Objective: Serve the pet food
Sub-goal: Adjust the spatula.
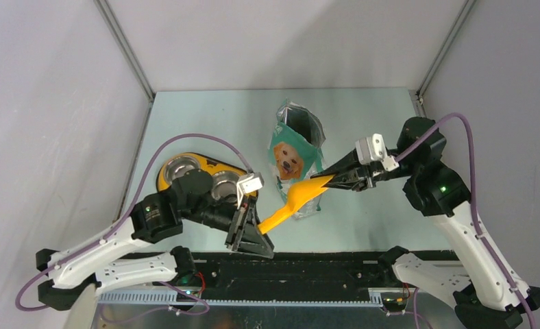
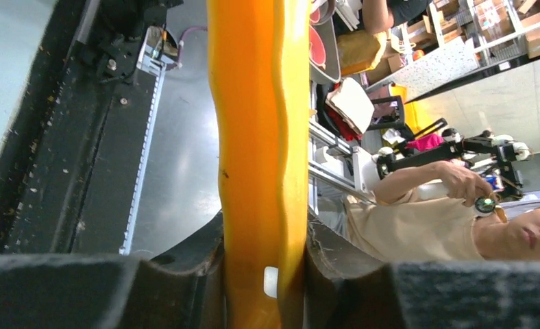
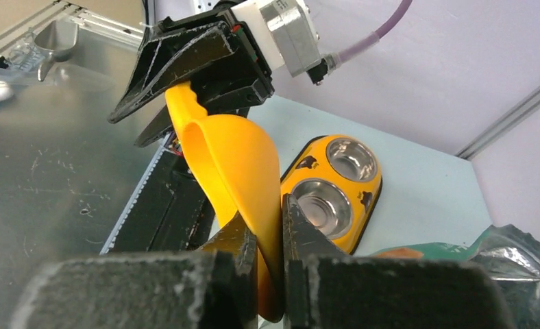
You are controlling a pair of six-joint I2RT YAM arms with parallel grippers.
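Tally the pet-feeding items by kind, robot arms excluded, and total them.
Orange plastic scoop: 1
Green-and-white foil bag with a dog picture: 1
Orange feeder with two steel bowls: 1
Total: 3

Bright, even o/h light, soft shadows on table [image 1: 205, 116]; orange scoop [image 2: 257, 137] blurred up close in L wrist view.

One scoop [image 1: 295, 202], one bag [image 1: 291, 152], one feeder [image 1: 163, 179], two bowls [image 3: 351, 159] [image 3: 320, 205], two claws [image 1: 255, 231] [image 1: 330, 181].
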